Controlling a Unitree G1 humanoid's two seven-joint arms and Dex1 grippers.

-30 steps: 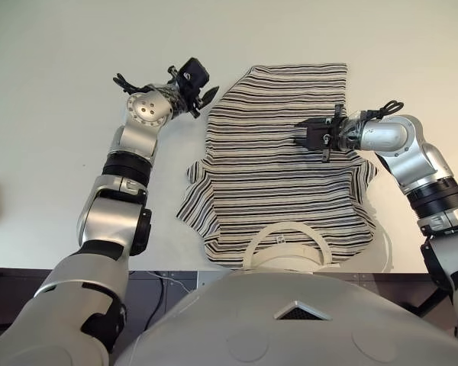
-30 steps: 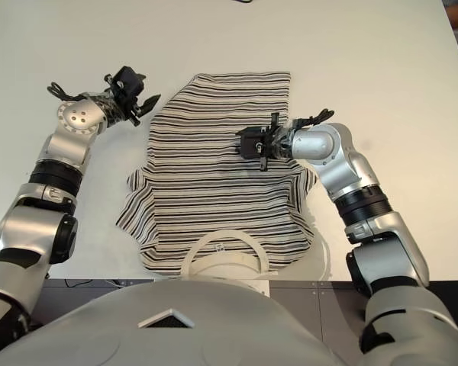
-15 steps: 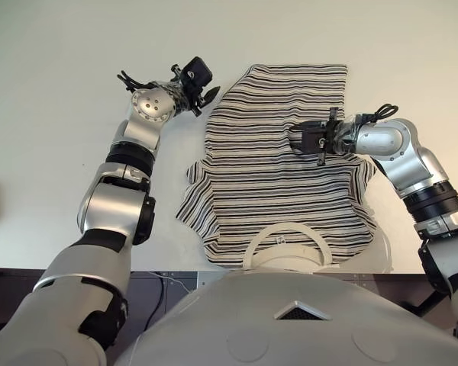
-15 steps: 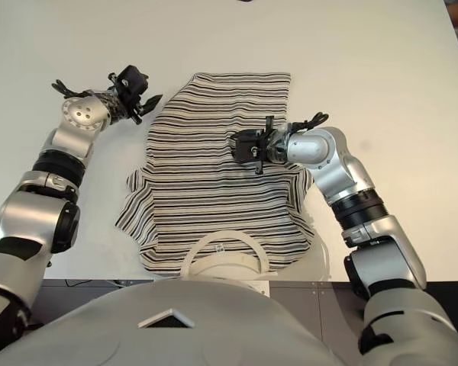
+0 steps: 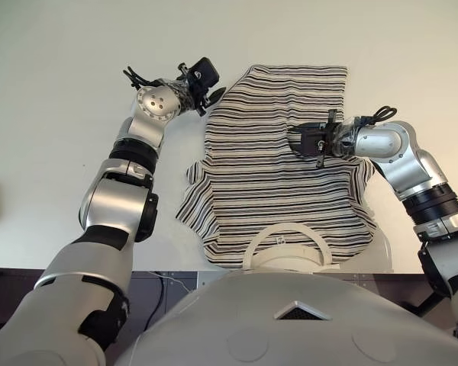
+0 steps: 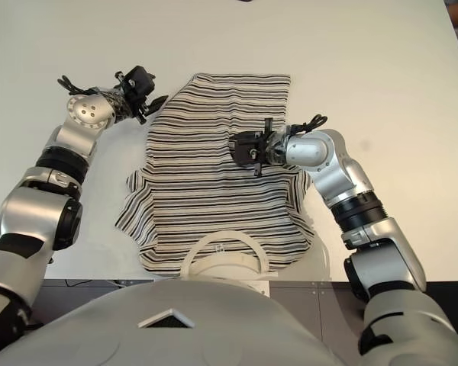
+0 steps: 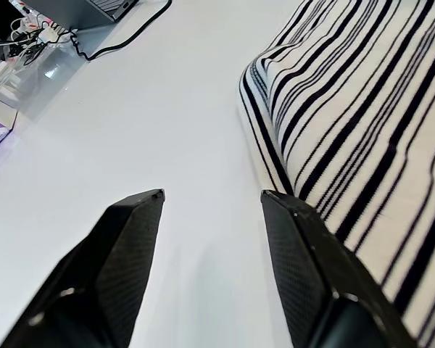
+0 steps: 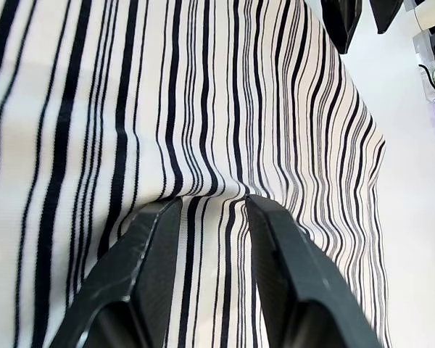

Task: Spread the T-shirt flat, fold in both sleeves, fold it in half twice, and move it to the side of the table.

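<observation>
Black-and-white striped T-shirt (image 5: pixel 275 175) lies partly folded at the centre of the white table (image 5: pixel 61 76). At its middle the right gripper (image 5: pixel 299 142) pinches a ridge of cloth. Over bare tabletop beside the shirt's far-left edge, the left gripper (image 5: pixel 211 97) hangs spread. 1 risk: the thin pinch slips, or drags the lower layer askew.

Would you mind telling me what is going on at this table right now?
A two-armed robot is folding a striped T-shirt that lies on a white table. Its right gripper is down on the middle of the shirt, fingers closed on a pucker of cloth. Its left gripper is open over bare table just beside the shirt's left edge, not touching it. The shirt is not yet folded in half, and a short sleeve sticks out on the left.
</observation>
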